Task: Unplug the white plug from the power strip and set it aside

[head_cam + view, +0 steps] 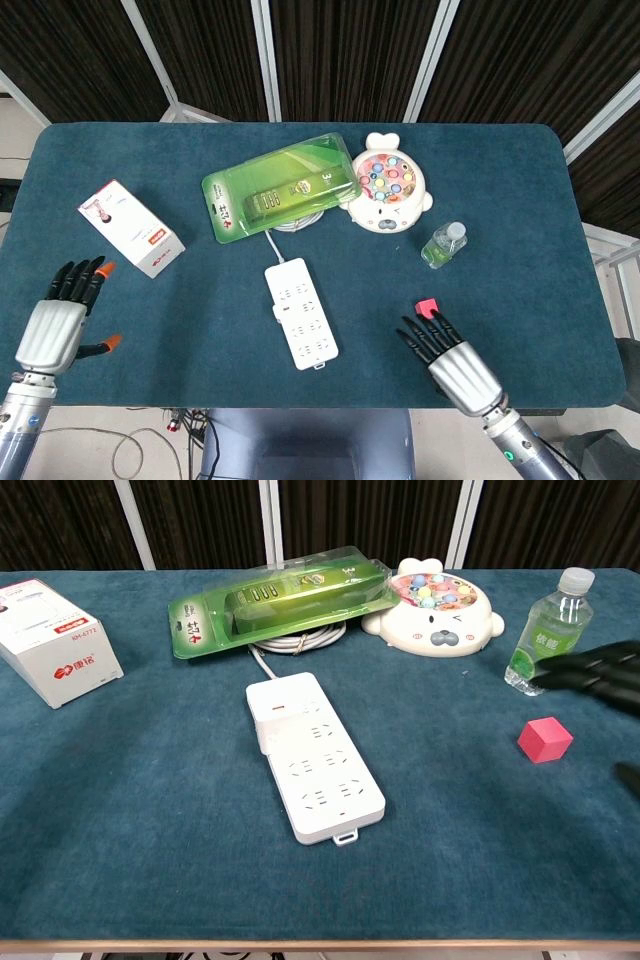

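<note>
The white power strip (303, 318) (318, 765) lies mid-table, its cable (272, 243) running back under a green package. A low white plug (279, 311) (261, 733) sits at the strip's left edge. My left hand (62, 318) hovers over the table's front left, fingers spread, holding nothing, well left of the strip. My right hand (445, 355) is over the front right, fingers apart and empty, right of the strip and just in front of a pink cube. In the chest view its dark fingers (598, 675) show blurred at the right edge.
A green blister package (280, 187) (280, 600) lies behind the strip. A white and red box (131, 228) (55, 645) sits at the left. A cream fishing toy (388, 183) (435, 608), a small bottle (443, 244) (545, 635) and the pink cube (427, 309) (544, 739) stand to the right.
</note>
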### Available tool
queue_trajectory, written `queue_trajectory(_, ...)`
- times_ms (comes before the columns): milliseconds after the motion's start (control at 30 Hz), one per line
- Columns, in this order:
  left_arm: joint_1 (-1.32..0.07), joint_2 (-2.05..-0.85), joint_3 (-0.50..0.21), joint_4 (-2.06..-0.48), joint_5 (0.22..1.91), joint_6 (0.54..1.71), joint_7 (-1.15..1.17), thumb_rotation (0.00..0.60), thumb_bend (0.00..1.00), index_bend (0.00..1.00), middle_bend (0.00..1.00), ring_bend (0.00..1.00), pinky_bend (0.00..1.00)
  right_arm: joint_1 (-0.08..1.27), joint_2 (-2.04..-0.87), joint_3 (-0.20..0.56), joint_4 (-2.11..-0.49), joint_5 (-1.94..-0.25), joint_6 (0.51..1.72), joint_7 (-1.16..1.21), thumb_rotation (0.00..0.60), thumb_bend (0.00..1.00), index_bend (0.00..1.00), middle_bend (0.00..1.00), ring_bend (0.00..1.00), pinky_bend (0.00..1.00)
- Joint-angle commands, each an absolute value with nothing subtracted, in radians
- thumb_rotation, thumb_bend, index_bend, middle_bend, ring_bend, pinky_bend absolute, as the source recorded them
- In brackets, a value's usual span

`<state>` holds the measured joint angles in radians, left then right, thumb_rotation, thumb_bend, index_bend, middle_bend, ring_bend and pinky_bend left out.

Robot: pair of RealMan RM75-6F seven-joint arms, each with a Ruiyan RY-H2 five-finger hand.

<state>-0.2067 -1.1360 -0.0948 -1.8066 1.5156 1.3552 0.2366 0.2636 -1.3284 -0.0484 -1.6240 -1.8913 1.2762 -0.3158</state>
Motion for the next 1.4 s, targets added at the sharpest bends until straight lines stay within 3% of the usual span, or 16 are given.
queue_trajectory(33, -0.273, -1.113, -0.135, -1.882, 1.483, 1.280, 0.302, 0.600, 0.00, 0.03, 0.00, 0.00, 0.00, 0.306, -1.396, -0.060, -1.679, -1.896, 1.178, -0.405, 0.600, 0.67, 0.00, 0.04, 0.01, 0.07)
queue_trajectory(567, -0.487, -1.156, -0.236, -1.965, 1.272, 1.069, 0.496, 0.600, 0.00, 0.05, 0.03, 0.00, 0.00, 0.371, -1.585, -0.010, -1.654, -1.754, 0.997, -0.540, 0.600, 0.68, 0.01, 0.05, 0.03, 0.09)
queue_trajectory(1400, -0.622, -1.215, -0.218, -1.922, 1.152, 0.987, 0.572, 0.600, 0.00, 0.07, 0.05, 0.00, 0.00, 0.448, -1.763, 0.021, -1.563, -1.616, 0.900, -0.624, 0.600, 0.67, 0.01, 0.06, 0.04, 0.09)
